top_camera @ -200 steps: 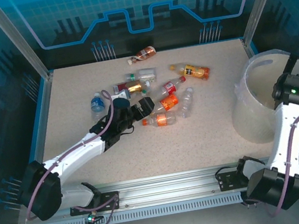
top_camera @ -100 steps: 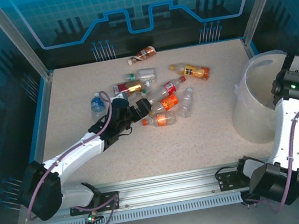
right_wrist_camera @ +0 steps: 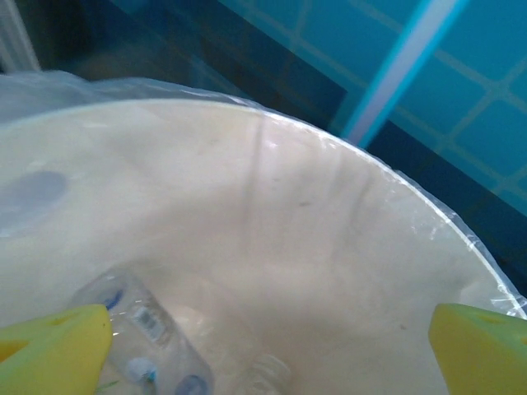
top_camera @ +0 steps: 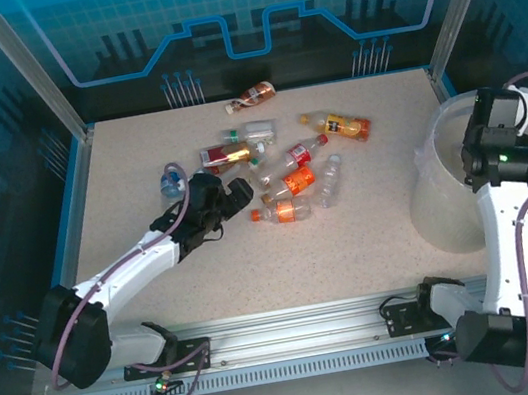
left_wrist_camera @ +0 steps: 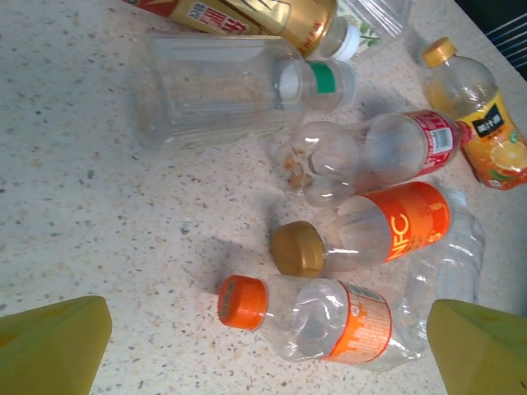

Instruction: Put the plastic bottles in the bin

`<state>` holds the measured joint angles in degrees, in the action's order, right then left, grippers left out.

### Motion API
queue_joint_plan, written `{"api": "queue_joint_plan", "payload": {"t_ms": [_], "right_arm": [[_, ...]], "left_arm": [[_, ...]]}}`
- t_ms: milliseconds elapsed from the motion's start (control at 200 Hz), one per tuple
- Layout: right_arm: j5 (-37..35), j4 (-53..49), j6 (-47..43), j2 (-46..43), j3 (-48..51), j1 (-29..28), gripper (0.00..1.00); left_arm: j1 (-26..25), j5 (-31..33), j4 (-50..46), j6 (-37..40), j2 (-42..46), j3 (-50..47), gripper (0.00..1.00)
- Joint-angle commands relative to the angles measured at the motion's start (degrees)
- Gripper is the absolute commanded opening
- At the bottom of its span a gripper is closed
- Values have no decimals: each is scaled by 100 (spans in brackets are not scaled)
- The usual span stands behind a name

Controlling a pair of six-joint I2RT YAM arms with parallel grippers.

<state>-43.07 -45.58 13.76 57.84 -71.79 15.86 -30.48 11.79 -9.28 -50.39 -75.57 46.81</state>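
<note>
Several plastic bottles lie scattered mid-table. My left gripper (top_camera: pixel 239 195) stands open at their left edge. In the left wrist view the left gripper (left_wrist_camera: pixel 268 362) hangs over an orange-capped bottle (left_wrist_camera: pixel 321 321), whose neck and cap lie between the yellow fingertips (left_wrist_camera: pixel 49 346), untouched. Beside it are an orange-labelled NFC bottle (left_wrist_camera: pixel 387 230), a red-labelled bottle (left_wrist_camera: pixel 387 148) and a clear square bottle (left_wrist_camera: pixel 214 90). My right gripper (top_camera: pixel 487 125) points down into the bin (top_camera: pixel 445 187). It is open and empty (right_wrist_camera: pixel 268 354) above a clear bottle (right_wrist_camera: pixel 140 337) lying on the bin's (right_wrist_camera: pixel 329 230) floor.
A brown bottle (top_camera: pixel 252 95) lies alone near the back wall. An orange juice bottle (top_camera: pixel 338 126) and a blue-labelled bottle (top_camera: pixel 172 182) sit at the edges of the group. Blue walls ring the table, and the bin stands at its right edge.
The left gripper has drawn back to the left, away from the middle of the bottles. The right gripper has swung up and left over the bin.
</note>
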Motion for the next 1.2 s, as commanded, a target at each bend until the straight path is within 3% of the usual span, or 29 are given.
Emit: {"api": "queue_joint_plan", "payload": {"t_ms": [0,165,315,475,730,860,1195], "right_arm": [[44,-223,249,-398,-316,-370,100],[962,-190,259,-770,-375,-753,100],[2622,-226,180,-919,-442,-855,100],[4315,308,458,-1215,-163,-1111,100],[5746,589,561,-1268,-154,-1328,100],[6089,775,666,-1310,-15,-1444,100],[5932,686,659,-1362,51,-1563,100]], "left_arm": [[119,261,-454,228,120,233,99],[278,157,-637,628,256,269,99],[457,305,-973,970,394,341,99],[950,219,-1366,1173,405,397,99],[2029,-62,-2476,1830,-157,968,99],[2395,-208,-2617,2215,-639,1276,99],[2917,-533,-2853,3567,-2115,2174,99]]}}
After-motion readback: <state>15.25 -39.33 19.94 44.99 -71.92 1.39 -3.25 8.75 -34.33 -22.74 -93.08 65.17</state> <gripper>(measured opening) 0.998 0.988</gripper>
